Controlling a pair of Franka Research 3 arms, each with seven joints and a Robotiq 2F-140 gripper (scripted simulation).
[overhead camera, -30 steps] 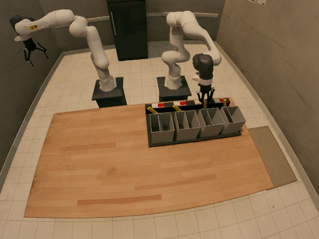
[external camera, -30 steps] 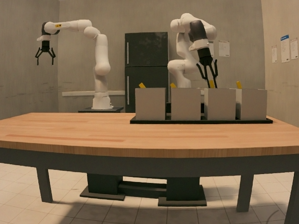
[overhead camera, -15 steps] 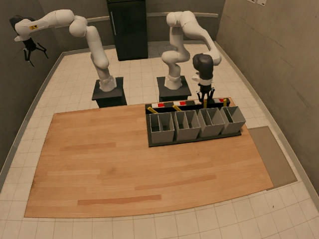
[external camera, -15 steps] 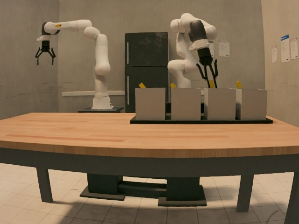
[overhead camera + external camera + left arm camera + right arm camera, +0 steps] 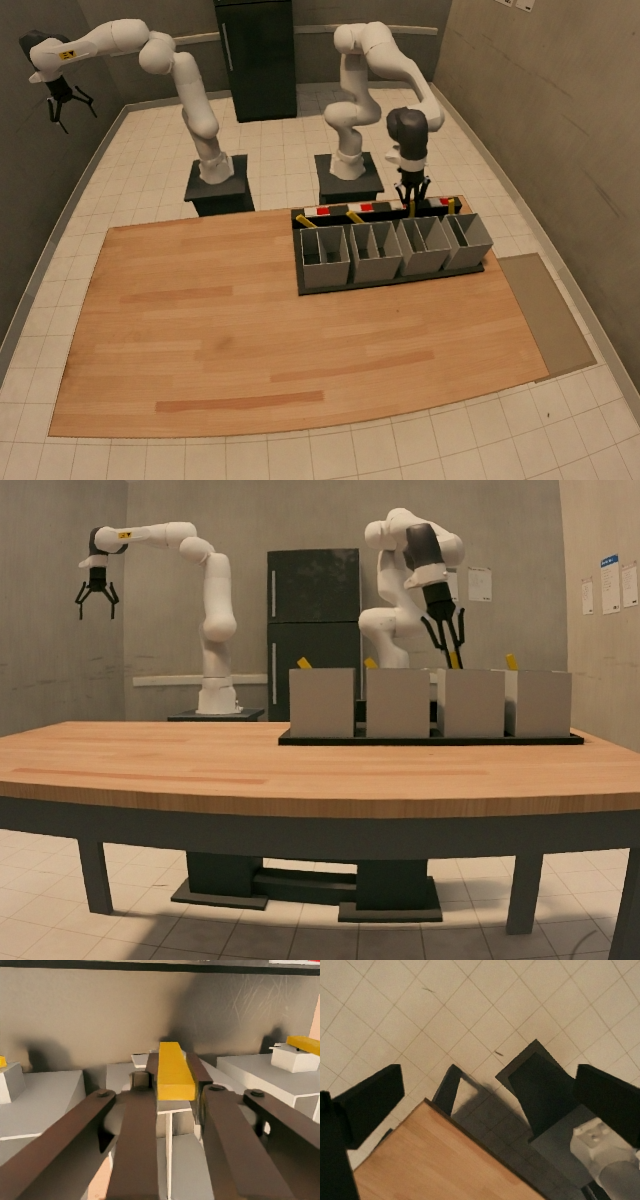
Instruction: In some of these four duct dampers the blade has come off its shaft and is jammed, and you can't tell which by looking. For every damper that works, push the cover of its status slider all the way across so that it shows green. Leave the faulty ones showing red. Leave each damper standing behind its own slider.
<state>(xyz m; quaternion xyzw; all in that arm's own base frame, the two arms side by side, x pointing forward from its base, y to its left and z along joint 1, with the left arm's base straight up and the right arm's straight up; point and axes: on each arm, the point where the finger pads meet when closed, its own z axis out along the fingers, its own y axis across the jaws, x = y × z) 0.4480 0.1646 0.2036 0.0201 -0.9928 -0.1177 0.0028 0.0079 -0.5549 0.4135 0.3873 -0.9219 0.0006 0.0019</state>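
One tool, the left (image 5: 412, 202) (image 5: 454, 667) (image 5: 176, 1077), is pinching a yellow lever (image 5: 412, 209) (image 5: 453, 659) (image 5: 175, 1072), presumably for testing its blade. The right tool (image 5: 77, 111) (image 5: 96, 616) (image 5: 489, 1079) is hanging spread, away from the dampers (image 5: 325, 273) (image 5: 322, 702).

- The left gripper (image 5: 412, 201) (image 5: 454, 667) (image 5: 171, 1068) is closed around an upright yellow lever (image 5: 412, 208) (image 5: 454, 659) (image 5: 176, 1089), one finger on each side.
- Below it, the middle grey damper (image 5: 426, 262) (image 5: 471, 702) (image 5: 192, 1170) shows a thin upright divider between two compartments.
- Grey dampers flank it at picture left (image 5: 376, 266) (image 5: 398, 702) (image 5: 45, 1090) and right (image 5: 469, 251) (image 5: 542, 702) (image 5: 260, 1077).
- The right-hand one's yellow lever (image 5: 451, 206) (image 5: 511, 661) (image 5: 306, 1045) slants; at the left edge, only a yellow tip (image 5: 355, 217) (image 5: 370, 663) (image 5: 2, 1062) shows.
- Beyond is a scratched, shadowed grey-beige surface (image 5: 105, 1010).
- Along the top runs a dark edge (image 5: 150, 967), a sliver of red and white at its right.
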